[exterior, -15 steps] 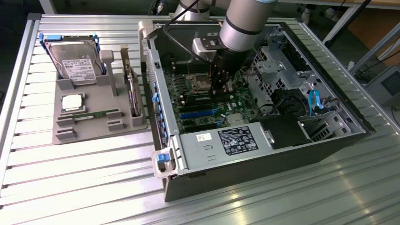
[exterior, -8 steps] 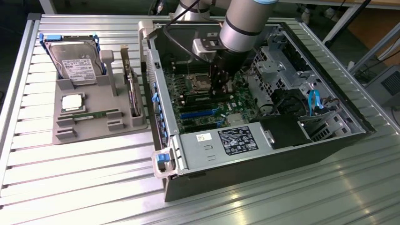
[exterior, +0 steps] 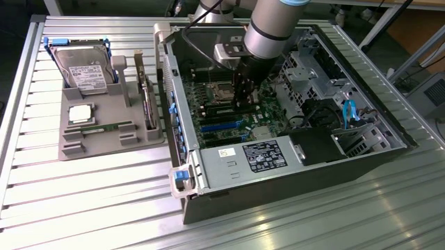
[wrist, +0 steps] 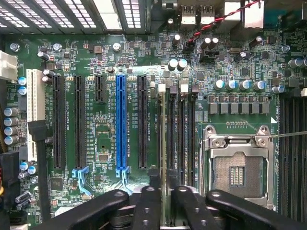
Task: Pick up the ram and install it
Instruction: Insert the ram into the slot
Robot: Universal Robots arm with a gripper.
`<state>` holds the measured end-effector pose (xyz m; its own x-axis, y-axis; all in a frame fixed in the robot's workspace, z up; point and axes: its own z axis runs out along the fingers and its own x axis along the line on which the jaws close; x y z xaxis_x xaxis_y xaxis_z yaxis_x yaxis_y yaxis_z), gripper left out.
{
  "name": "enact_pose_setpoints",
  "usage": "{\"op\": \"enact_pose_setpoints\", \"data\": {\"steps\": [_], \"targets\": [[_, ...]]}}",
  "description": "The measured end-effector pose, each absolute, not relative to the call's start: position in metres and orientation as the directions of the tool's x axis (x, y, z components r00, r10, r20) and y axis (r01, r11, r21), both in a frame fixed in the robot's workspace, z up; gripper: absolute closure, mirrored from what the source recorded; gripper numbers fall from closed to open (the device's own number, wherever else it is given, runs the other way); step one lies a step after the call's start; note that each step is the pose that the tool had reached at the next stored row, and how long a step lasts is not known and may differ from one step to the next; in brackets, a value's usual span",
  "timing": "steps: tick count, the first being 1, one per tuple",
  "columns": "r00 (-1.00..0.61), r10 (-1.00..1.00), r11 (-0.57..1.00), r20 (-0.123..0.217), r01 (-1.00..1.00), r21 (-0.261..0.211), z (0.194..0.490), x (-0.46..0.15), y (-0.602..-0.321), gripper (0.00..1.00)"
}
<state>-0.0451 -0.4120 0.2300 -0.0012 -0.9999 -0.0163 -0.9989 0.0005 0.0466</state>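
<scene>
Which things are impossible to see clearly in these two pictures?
- Wrist view: the ram stands edge-on between the fingers, so its chips are hidden, as is whether it sits in a slot.
- Exterior view: the arm covers the spot where the ram meets the motherboard.
- Exterior view: the hard drive label is too small to read.

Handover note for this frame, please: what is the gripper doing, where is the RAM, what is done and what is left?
Gripper: inside the open grey computer case, low over the green motherboard, fingers closed on the ram.
Ram: the long thin green circuit-board stick is seen edge-on between the fingers, lined up along the black memory slots beside the silver processor socket.
Done: pick-up and carry to the slots.
Left: I cannot tell whether it is seated; release is not yet done.
Note: another green stick lies on the grey parts tray.
</scene>
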Motion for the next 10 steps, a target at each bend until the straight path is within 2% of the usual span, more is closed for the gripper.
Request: {"op": "enact_pose_setpoints", "data": {"steps": [2, 4, 5, 6, 10], "targets": [[-0.001, -1.000, 0.001, -0.016, -0.999, 0.047, 0.235, -0.045, -0.412, 0.80], [-0.002, -1.000, 0.001, -0.016, -0.999, 0.046, 0.252, -0.045, -0.410, 0.80], [-0.002, -1.000, 0.001, -0.015, -0.999, 0.046, 0.260, -0.045, -0.407, 0.88], [-0.002, -1.000, 0.001, -0.015, -0.999, 0.046, 0.265, -0.045, -0.405, 0.90], [-0.002, -1.000, 0.001, -0.015, -0.999, 0.048, 0.272, -0.024, -0.404, 0.90]]}}
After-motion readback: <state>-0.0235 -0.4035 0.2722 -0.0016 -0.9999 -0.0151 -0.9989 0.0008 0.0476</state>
